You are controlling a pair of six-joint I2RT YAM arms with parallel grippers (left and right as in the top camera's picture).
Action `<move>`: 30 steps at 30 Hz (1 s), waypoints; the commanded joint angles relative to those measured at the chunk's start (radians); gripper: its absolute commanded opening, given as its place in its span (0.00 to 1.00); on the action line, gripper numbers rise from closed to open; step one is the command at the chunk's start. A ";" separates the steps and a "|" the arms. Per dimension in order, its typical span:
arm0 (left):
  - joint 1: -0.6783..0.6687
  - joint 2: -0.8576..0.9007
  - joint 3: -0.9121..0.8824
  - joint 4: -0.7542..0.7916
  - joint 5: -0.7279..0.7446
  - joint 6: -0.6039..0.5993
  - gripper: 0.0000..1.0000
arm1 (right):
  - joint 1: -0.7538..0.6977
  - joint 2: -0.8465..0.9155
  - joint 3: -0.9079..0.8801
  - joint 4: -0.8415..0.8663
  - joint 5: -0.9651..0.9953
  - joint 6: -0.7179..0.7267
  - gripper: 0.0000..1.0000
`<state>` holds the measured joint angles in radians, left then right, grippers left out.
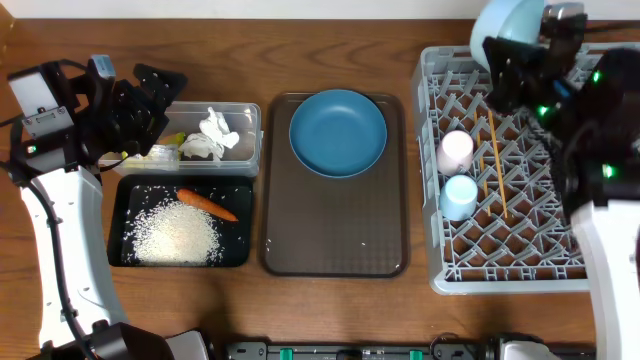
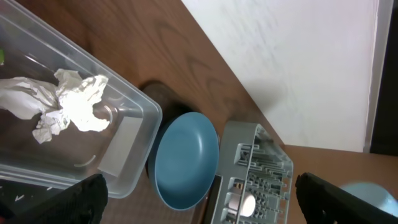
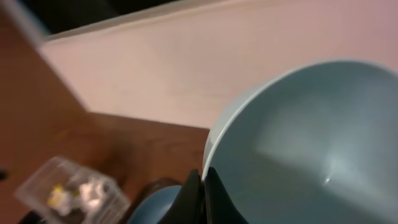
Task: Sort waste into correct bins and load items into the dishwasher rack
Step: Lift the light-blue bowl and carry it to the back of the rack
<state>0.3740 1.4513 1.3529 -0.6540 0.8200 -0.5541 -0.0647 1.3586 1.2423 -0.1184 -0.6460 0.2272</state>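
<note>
The right gripper (image 1: 515,62), upper right, pinches the rim of the bowl (image 1: 505,25) above the rack (image 1: 500,268). It is best lowered tilted between pegs, clear of the pink cup (image 1: 455,152). The left gripper (image 1: 160,105) gapes empty, upper left.

Left arm (image 1: 62,250): white casing, black joints, black cable. Right arm (image 1: 612,262): white casing, green lights (image 1: 598,76); right pincer (image 3: 203,184) black.

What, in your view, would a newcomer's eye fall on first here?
The grey dishwasher rack on the right, where the right gripper holds a light blue bowl by its rim above the far corner. The dark blue plate on the brown tray, centre, and rice with a carrot in the black tray, left.
</note>
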 commanded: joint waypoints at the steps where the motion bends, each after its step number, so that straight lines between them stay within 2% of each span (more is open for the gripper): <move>1: 0.003 0.000 -0.003 0.000 -0.002 -0.005 0.98 | -0.044 0.114 0.007 0.072 -0.298 0.069 0.01; 6: 0.003 0.000 -0.003 0.000 -0.002 -0.005 0.98 | -0.058 0.297 0.007 0.381 -0.612 0.131 0.01; 9: 0.003 0.000 -0.003 0.000 -0.002 -0.005 0.98 | -0.058 0.374 0.007 0.507 -0.672 0.203 0.01; 18: 0.003 0.000 -0.003 0.000 -0.002 -0.005 0.98 | -0.059 0.507 0.007 0.516 -0.735 0.098 0.01; 30: 0.003 0.000 -0.003 0.000 -0.002 -0.005 0.98 | -0.094 0.552 0.005 0.478 -0.779 0.012 0.01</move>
<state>0.3740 1.4513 1.3529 -0.6537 0.8196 -0.5541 -0.1394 1.8938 1.2404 0.3737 -1.3895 0.2935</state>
